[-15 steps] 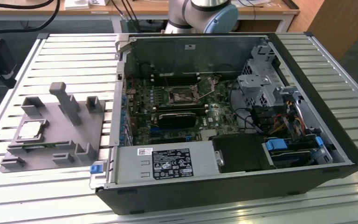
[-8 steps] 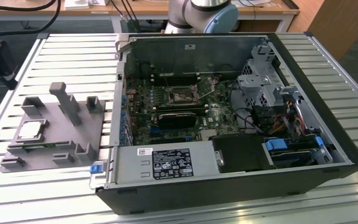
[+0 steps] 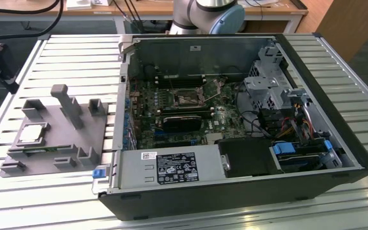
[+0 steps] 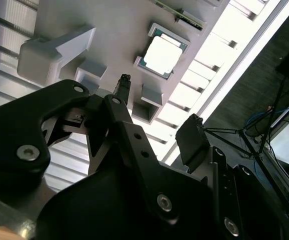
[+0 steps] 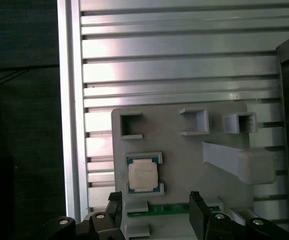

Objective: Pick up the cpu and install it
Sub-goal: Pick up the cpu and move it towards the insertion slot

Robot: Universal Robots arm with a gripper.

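Note:
The cpu is a small square chip with a silver top. It lies flat in a framed pocket of the grey tray at the exterior view's left, outside the computer case. Both wrist views look down on the cpu from well above. My gripper hangs over the tray, a little off to one side of the chip. It is open, with nothing between its black fingers. The black socket sits on the motherboard inside the case.
The open computer case lies on a slatted metal table, with drive cages and cables at the exterior view's right. Upright pegs rise from the tray near the cpu. A green memory stick lies in a tray slot. The arm's base stands behind the case.

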